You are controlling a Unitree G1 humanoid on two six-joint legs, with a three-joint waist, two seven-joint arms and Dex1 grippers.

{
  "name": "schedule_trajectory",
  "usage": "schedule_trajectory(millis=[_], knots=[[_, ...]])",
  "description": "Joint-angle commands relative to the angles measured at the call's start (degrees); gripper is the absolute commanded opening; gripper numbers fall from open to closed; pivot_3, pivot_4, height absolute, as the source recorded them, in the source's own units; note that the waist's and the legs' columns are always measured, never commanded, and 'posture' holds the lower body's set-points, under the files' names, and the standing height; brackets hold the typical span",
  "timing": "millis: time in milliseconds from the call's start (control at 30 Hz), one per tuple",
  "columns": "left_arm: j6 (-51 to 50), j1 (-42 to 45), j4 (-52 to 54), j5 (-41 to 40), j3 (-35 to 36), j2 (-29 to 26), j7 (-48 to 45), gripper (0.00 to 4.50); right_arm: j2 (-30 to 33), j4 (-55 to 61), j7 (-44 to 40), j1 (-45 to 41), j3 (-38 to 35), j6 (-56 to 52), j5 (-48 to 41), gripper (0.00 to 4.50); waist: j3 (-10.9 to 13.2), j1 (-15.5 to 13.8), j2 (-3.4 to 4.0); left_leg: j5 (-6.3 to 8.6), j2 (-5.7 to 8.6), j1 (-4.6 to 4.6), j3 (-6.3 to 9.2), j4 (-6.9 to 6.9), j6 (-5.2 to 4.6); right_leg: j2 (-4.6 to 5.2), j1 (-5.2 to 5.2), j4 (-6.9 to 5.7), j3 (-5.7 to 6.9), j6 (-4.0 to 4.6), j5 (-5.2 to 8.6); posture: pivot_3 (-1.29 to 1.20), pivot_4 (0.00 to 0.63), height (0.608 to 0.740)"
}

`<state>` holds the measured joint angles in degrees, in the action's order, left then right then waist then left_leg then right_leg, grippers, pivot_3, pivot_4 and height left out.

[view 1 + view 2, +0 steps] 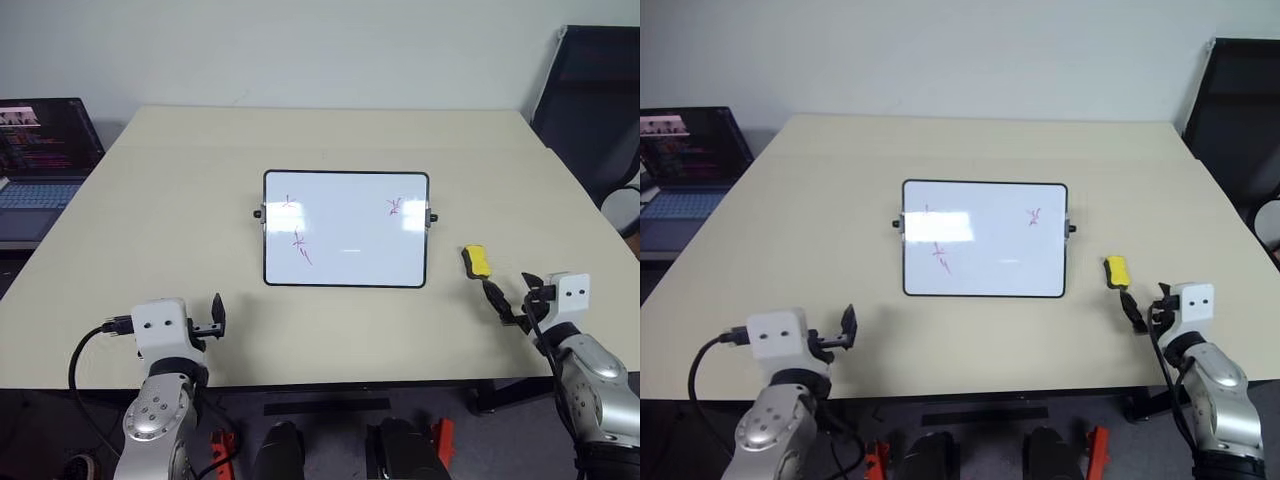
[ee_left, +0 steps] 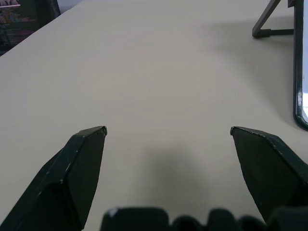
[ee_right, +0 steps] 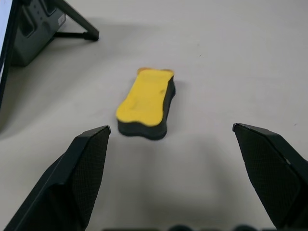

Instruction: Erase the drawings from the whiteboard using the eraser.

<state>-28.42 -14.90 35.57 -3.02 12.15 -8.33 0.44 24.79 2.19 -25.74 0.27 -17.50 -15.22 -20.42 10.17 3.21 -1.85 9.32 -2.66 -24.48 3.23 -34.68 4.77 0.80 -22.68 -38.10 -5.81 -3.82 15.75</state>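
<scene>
- Table (image 1: 180, 200) comes first: a broad beige surface carrying everything, with a laptop (image 1: 45, 160) off its left edge and a dark chair (image 1: 590, 100) past its far right corner.
- Whiteboard (image 1: 345, 245) stands propped near the table's middle, with three drawings (image 1: 300, 245) unerased: two toward its left side, one near its upper right.
- Right gripper (image 3: 171, 132) hovers near the right part of the table's front edge, fingers spread wide, empty, aimed at the eraser.
- Left gripper (image 2: 168, 130) waits near the left part of the front edge, also spread and empty.
- Eraser (image 3: 146, 102) lies flat, yellow face up, between the board's right side and the table's right edge, just ahead of the right gripper.
- Grasping it well probably means advancing low, centring it, and closing across its narrow width so the dark face can meet the board.
</scene>
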Motion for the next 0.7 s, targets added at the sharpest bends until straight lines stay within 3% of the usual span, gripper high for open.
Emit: schedule_trajectory(millis=[33,400,700], knots=[[1.53,1.32,-1.12,0.53,0.58,-1.00,-0.63,4.50,0.91,1.07,0.01,-0.60,-2.03,-0.23,-1.12,4.48,0.00,0.00,0.00,0.00,0.00,0.00,0.00,-0.02,0.00,0.00,0.00,0.00,0.00,0.00,0.00,0.00,0.150,0.740],[5.07,1.21,-3.09,-2.29,2.23,-5.65,-7.71,4.50,1.13,10.25,1.18,0.62,-1.77,-4.74,-2.38,4.48,0.00,0.05,0.01,0.02,-0.01,0.01,-0.01,-0.01,0.01,0.01,0.00,0.03,-0.01,0.00,0.00,0.00,0.150,0.740],[4.32,7.73,-2.64,-16.15,6.19,-19.70,-27.19,4.50,0.66,16.81,6.72,-6.30,1.73,-17.03,-1.96,4.48,0.01,0.03,0.01,0.02,-0.02,0.00,-0.01,-0.01,0.01,0.04,-0.06,0.04,0.03,0.02,0.00,0.00,0.150,0.740]])
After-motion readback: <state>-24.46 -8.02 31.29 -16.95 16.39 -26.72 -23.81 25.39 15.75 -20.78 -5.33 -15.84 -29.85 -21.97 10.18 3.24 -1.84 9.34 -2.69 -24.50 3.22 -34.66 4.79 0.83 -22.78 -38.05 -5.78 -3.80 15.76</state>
